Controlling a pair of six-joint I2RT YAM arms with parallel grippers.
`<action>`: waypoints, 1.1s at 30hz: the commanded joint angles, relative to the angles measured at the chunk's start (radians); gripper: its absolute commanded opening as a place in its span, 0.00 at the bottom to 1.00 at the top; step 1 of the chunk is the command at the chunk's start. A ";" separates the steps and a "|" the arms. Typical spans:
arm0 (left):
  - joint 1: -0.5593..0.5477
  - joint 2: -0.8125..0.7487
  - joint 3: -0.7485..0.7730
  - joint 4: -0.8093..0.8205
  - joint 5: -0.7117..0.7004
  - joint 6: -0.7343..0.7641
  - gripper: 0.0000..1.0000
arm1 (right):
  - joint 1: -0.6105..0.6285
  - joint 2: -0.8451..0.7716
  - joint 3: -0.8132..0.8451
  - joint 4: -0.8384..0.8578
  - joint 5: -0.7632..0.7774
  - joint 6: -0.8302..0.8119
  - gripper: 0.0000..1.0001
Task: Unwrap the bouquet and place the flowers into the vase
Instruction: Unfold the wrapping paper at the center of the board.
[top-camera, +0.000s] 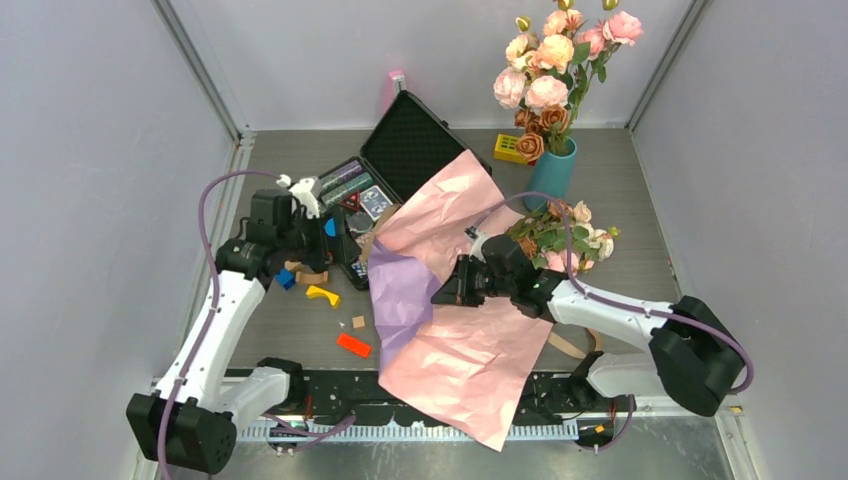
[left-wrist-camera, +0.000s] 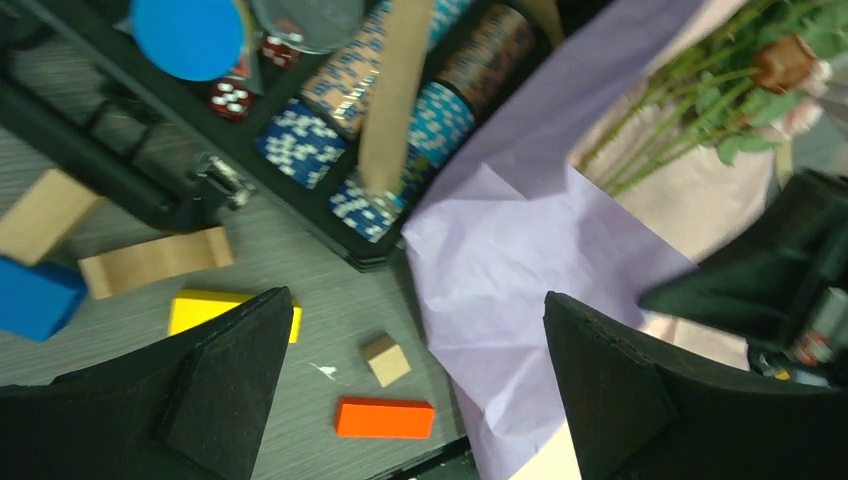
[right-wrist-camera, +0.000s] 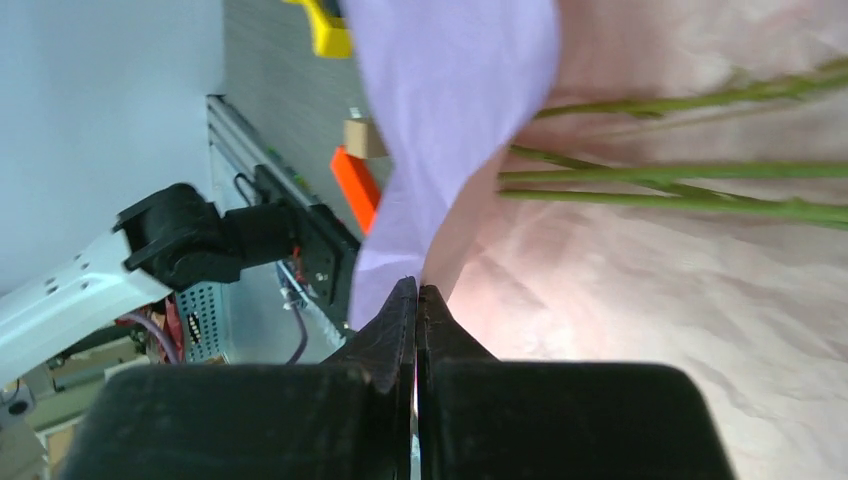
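Pinching the paper wrap (right-wrist-camera: 450, 110) with my right gripper (right-wrist-camera: 417, 288) to peel it off the flowers (top-camera: 568, 238), I had the left gripper (left-wrist-camera: 415, 300) spread wide, moving on the left.

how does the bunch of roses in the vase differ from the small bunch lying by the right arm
The big bunch stands upright in the teal vase at the back; the small bunch lies on its side, stems on the opened wrapping paper. The big bunch has large blooms plus rust-brown roses; the small bunch has little blooms, some also rust-brown. Both mix pink and cream roses with green leaves.
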 joint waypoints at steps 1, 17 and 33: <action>0.030 0.003 0.041 -0.025 -0.074 0.042 1.00 | 0.085 -0.079 0.099 0.000 0.068 -0.057 0.00; 0.063 -0.170 -0.049 0.040 -0.524 0.088 1.00 | 0.394 0.331 0.495 0.063 0.125 -0.206 0.00; 0.102 -0.148 -0.051 0.041 -0.464 0.085 1.00 | 0.420 0.614 0.709 0.123 0.060 -0.241 0.19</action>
